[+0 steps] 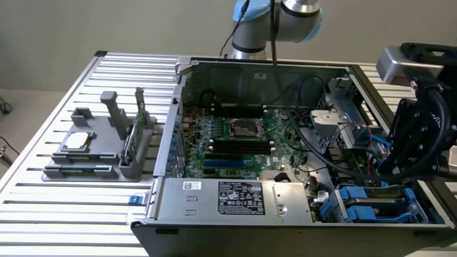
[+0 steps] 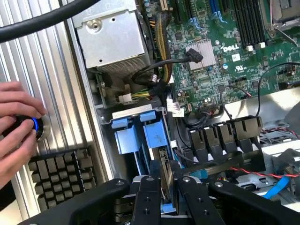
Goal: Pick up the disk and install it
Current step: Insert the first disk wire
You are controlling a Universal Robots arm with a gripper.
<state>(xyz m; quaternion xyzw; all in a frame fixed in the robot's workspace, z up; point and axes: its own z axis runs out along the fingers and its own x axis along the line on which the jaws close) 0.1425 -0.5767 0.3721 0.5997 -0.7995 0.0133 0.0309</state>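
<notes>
The Universal Robots arm (image 1: pixel 275 21) rises behind the open computer case (image 1: pixel 286 69) and reaches over it. Its black wrist, trailing thick cables, hangs above the case's near corner at the exterior view's right, over the drive bay (image 1: pixel 371 206) with its blue plastic carriers.

In the wrist view the hand (image 2: pixel 167 187) points straight down into that corner of the case. Its two black fingers (image 2: pixel 147 197) stand only narrowly apart and are open above the disk (image 2: pixel 165 166). The disk is edge-on and upright, a thin dark slab with blue carrier plastic around it. It sits at the mouth of the bay, just inside the case wall, beside a row of black cable connectors (image 2: pixel 225 136).

Deeper in the case lie the green motherboard (image 1: pixel 236 139) and a silver metal cage (image 2: pixel 110 37). The labelled power supply (image 1: pixel 236 198) lies along the case's near side.

Outside the case, on the slatted table (image 1: pixel 71 225), a person's fingers (image 2: pixel 14 122) rest on a round button with a blue-lit ring (image 2: pixel 33 125), near a black keyboard. A grey parts stand (image 1: pixel 93 155) sits on the table beside the case, at the exterior view's left.
</notes>
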